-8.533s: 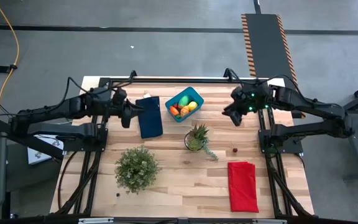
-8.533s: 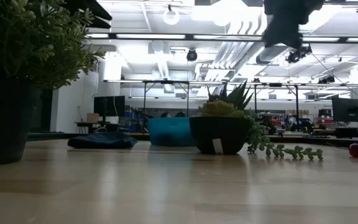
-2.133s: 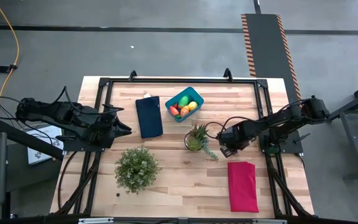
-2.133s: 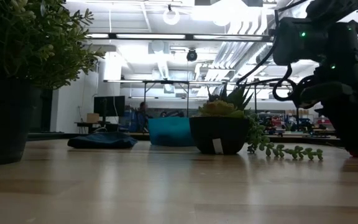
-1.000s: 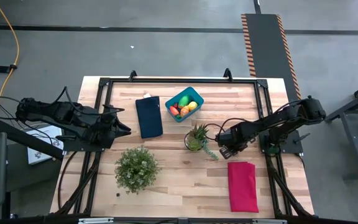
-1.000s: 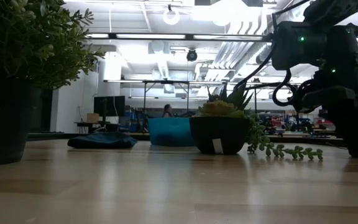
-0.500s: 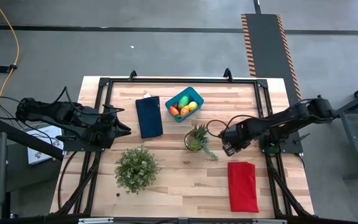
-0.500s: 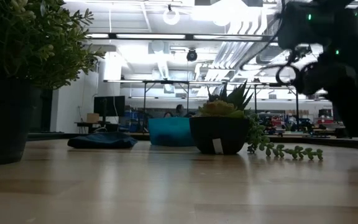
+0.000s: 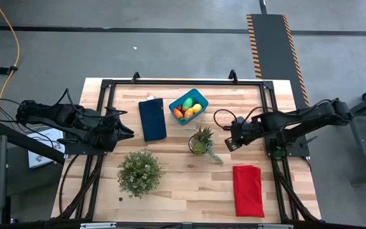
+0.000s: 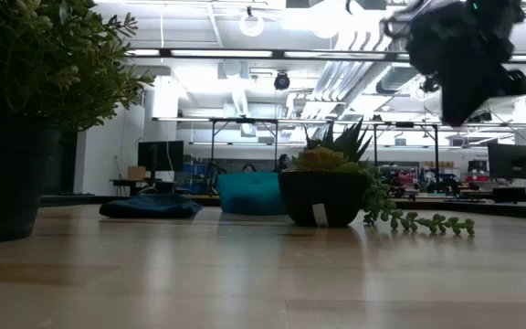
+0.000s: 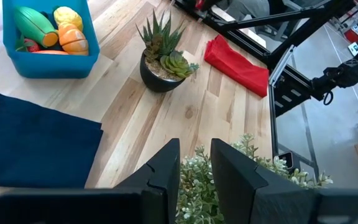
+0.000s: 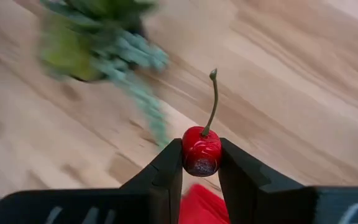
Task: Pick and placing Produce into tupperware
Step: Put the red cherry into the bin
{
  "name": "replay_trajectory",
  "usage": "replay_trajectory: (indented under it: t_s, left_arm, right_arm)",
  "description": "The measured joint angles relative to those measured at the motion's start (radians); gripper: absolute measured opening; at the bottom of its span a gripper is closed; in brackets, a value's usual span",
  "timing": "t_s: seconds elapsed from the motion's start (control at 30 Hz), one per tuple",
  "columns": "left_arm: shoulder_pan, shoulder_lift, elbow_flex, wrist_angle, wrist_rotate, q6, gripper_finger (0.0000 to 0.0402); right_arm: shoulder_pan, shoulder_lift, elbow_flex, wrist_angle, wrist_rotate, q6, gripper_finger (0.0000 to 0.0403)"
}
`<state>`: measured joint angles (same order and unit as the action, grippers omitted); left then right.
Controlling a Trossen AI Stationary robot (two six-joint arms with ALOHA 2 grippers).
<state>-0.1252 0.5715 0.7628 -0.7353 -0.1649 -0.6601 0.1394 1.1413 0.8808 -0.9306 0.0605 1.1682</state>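
The blue tupperware point(image 9: 189, 106) stands at the table's far middle and holds several pieces of produce point(image 11: 48, 31): green, orange and yellow. A red cherry point(image 12: 201, 149) with a thin stem sits between the fingers of my right gripper point(image 9: 229, 143), which hangs above the table right of the succulent pot and high in the low view point(image 10: 455, 114). My left gripper point(image 9: 131, 131) waits at the table's left side, its fingers point(image 11: 166, 171) a little apart with nothing between them. My right gripper pinches the cherry's round body point(image 12: 201, 157) between its two fingertips, one on either side. The stem point(image 12: 213, 99) sticks out past the fingertips. The fingers slant steeply down from the table's right side. The cherry is lifted clear of the table.
A succulent in a dark pot point(image 9: 200, 141) stands just left of my right gripper, with a trailing sprig point(image 9: 216, 156). A bushy potted plant point(image 9: 140, 172) stands near left, a dark blue cloth point(image 9: 152, 119) lies beside the tupperware, and a red cloth point(image 9: 248, 189) lies near right.
My right gripper has risen from the table beside the red cloth, with the cherry between its fingers, and has tipped to point more steeply down. The cherry is now lifted clear of the table. The left arm has pulled back to the left.
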Motion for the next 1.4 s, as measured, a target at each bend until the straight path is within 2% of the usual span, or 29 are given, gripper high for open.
replay_trajectory:
  t_s: [0.3,0.53,0.73,0.9,1.17,1.4]
  left_arm:
    - [0.0,0.0,0.0,0.0,0.0,-0.002,0.0081]
    - [0.0,0.0,0.0,0.002,-0.012,-0.002,0.0081]
    - [0.001,0.0,0.0,0.005,-0.029,-0.003,0.0081]
    - [0.0,0.0,0.0,0.005,-0.042,-0.003,0.0081]
    - [0.0,0.0,0.0,0.006,-0.081,-0.019,0.0081]
    - [0.001,0.0,0.0,0.01,-0.109,-0.043,0.0081]
  right_arm:
    - [0.0,-0.004,0.164,0.05,0.091,-0.136,0.0074]
    - [-0.016,-0.004,0.268,0.187,0.185,-0.337,0.0074]
    - [-0.087,-0.004,0.312,0.339,0.193,-0.51,0.0074]
    - [-0.185,-0.004,0.34,0.36,0.188,-0.611,0.0074]
    - [-0.36,0.028,0.344,0.381,0.046,-0.712,0.0074]
    - [-0.491,0.129,0.344,0.487,-0.146,-0.769,0.0074]
